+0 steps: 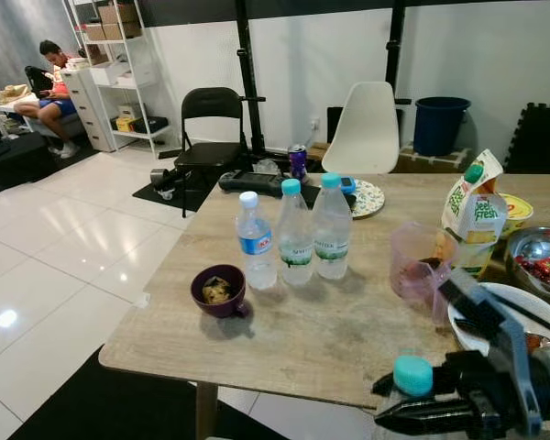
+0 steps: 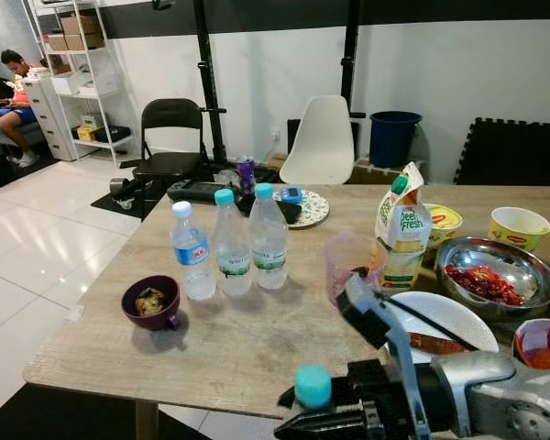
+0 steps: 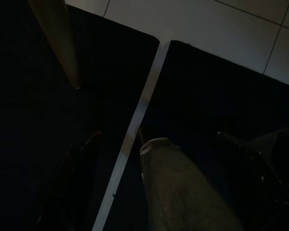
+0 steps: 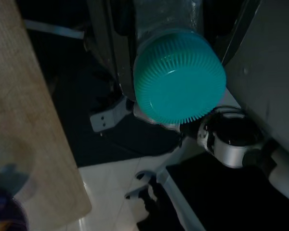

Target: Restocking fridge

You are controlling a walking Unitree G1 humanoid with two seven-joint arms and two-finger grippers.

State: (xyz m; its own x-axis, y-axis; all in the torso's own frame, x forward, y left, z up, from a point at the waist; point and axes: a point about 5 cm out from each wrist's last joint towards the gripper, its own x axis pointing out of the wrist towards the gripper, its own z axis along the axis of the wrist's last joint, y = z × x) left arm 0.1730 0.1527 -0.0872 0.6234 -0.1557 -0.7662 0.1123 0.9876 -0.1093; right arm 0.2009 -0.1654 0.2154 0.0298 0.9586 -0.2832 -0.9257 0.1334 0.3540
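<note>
Just off the table's near edge, the right gripper pinches an upright water bottle, three more bottles standing mid-table ahead.

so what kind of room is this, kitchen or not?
Probably not a kitchen: it looks like a home living or dining area doubling as a workout space. A wooden dining table holds water bottles and food, with black foam floor mats and storage shelving behind.
</note>
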